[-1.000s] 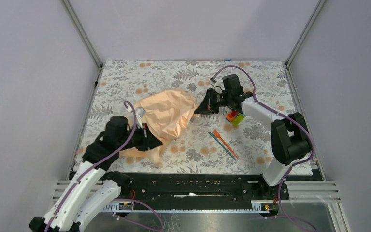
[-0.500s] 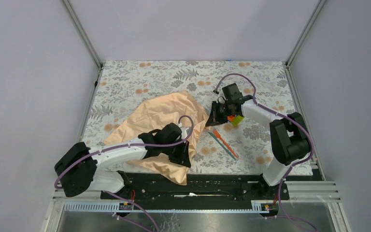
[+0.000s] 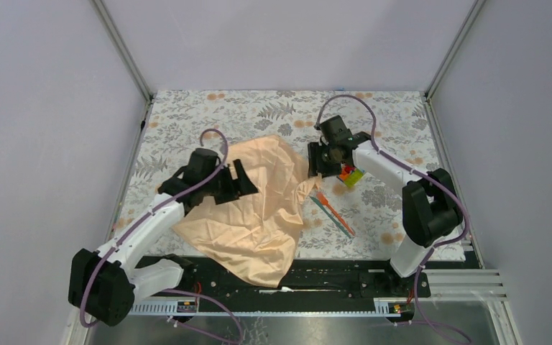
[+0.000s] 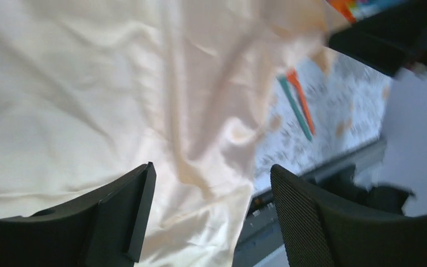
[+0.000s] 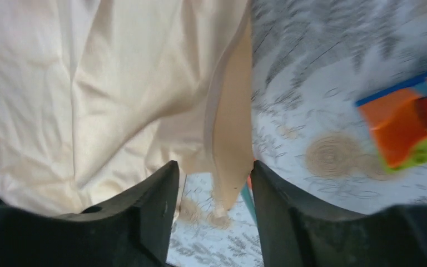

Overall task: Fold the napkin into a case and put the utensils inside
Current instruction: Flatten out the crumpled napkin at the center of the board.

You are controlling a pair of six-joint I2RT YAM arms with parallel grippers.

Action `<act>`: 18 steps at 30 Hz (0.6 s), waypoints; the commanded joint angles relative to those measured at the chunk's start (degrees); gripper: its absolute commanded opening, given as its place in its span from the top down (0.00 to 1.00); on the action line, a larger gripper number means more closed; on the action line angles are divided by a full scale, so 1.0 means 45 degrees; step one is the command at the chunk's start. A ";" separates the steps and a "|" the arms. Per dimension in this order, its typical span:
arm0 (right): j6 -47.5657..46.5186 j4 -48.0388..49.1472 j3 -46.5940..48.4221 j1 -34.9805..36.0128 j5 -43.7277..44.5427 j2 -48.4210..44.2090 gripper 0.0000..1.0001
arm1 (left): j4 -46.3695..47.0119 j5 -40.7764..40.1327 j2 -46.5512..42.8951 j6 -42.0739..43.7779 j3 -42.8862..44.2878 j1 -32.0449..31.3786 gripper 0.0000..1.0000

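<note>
The peach-orange napkin [image 3: 255, 208] lies spread and wrinkled on the floral mat, its near corner hanging over the table's front edge. My left gripper [image 3: 247, 179] hovers over the cloth's left part, open, with only cloth [image 4: 117, 83] below the jaws [image 4: 211, 169]. My right gripper [image 3: 317, 166] stands open above the napkin's right corner [image 5: 231, 139], which lies loose between the fingers [image 5: 214, 165]. The utensils, an orange piece [image 3: 326, 202] and a teal one [image 3: 334, 218], lie side by side on the mat just right of the cloth, apart from both grippers. They also show in the left wrist view [image 4: 299, 105].
A cluster of multicoloured toy blocks [image 3: 350, 175] sits right beside my right gripper, also seen from that wrist [image 5: 411, 128]. The floral mat [image 3: 208, 115] covers the table. A black rail [image 3: 345, 269] runs along the near edge, and frame posts stand at the far corners.
Both grippers have opened and let go of the napkin, which now lies flatter and wider. My left arm has swung back to the left and farther over the cloth. The right gripper shifted slightly.
</note>
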 commanded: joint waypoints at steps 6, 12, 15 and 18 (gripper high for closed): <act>-0.1207 -0.1183 0.4463 0.1392 0.3568 0.1588 0.16 | -0.0105 -0.3485 0.1584 -0.1666 -0.0030 0.2834 0.21; 0.0429 0.1144 0.5700 0.1499 -0.0403 0.4114 0.24 | 0.1592 -0.2957 0.3376 -0.3121 -0.0367 0.4110 0.11; 0.1067 0.2243 0.5957 0.1528 0.0168 0.5029 0.26 | 0.2261 -0.2757 0.4148 -0.3677 -0.0404 0.4546 0.08; 0.1366 0.2654 0.6764 0.1530 0.0742 0.6237 0.27 | 0.2880 -0.2569 0.4957 -0.4020 -0.0345 0.5082 0.07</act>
